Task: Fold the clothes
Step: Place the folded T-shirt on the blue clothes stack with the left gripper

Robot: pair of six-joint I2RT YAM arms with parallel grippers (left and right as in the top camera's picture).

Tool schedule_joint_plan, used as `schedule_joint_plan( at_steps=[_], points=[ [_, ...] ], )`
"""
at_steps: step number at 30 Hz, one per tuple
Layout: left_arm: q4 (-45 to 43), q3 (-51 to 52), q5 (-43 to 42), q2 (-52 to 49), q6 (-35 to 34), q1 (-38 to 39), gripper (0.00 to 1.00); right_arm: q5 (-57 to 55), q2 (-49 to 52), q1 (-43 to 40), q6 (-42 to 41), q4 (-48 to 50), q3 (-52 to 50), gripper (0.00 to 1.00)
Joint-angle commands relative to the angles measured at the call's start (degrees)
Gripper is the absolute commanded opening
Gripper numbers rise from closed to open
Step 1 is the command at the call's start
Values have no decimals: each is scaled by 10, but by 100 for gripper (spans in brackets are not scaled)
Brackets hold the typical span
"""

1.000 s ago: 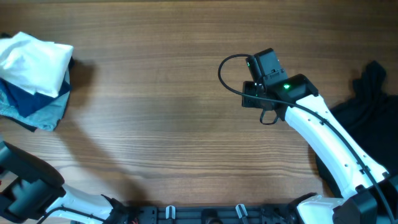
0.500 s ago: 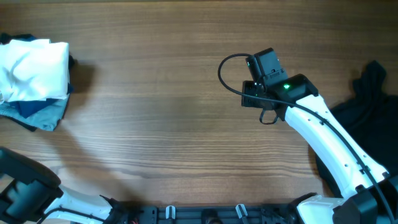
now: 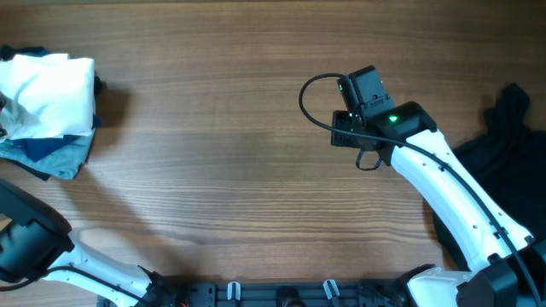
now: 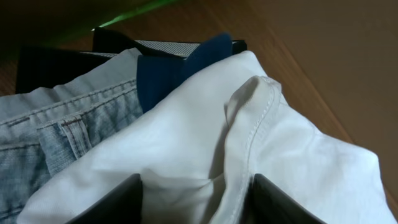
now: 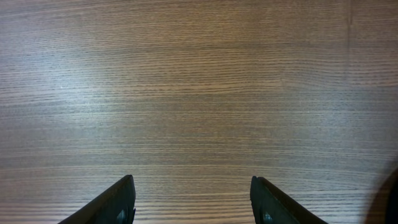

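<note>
A folded white garment (image 3: pixel 51 94) lies on top of a pile at the far left, over a dark blue piece (image 3: pixel 34 141) and light blue denim (image 3: pixel 61 158). In the left wrist view the white cloth (image 4: pixel 205 143) fills the frame, with denim (image 4: pixel 62 130) and dark blue cloth (image 4: pixel 168 74) behind it. My left gripper (image 4: pixel 196 199) is open, its fingers spread on either side of a white fold. A black garment (image 3: pixel 503 162) lies crumpled at the right edge. My right gripper (image 5: pixel 193 199) is open and empty over bare wood, and it also shows in the overhead view (image 3: pixel 363 89).
The wooden table (image 3: pixel 239 170) stretches between the pile and the black garment. The right arm (image 3: pixel 444 188) reaches in from the bottom right. The left arm's base (image 3: pixel 194 294) sits at the bottom left corner.
The white garment has settled into a squarer shape on the pile since a second ago. The left arm has shifted slightly. The right arm has not moved.
</note>
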State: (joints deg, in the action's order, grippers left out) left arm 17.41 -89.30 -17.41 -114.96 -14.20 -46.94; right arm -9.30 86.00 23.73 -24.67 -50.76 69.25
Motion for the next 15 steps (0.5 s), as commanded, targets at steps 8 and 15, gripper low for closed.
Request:
schedule_joint_plan(
  at_steps=[8,15],
  points=[
    [-158,-2,-68,4,-32,-2,4,-12,-9,-2,-10,1,5,60],
    [-33,-2,-57,4,-26,-9,62,-12,-9,-2,-10,2,5,60]
  ],
)
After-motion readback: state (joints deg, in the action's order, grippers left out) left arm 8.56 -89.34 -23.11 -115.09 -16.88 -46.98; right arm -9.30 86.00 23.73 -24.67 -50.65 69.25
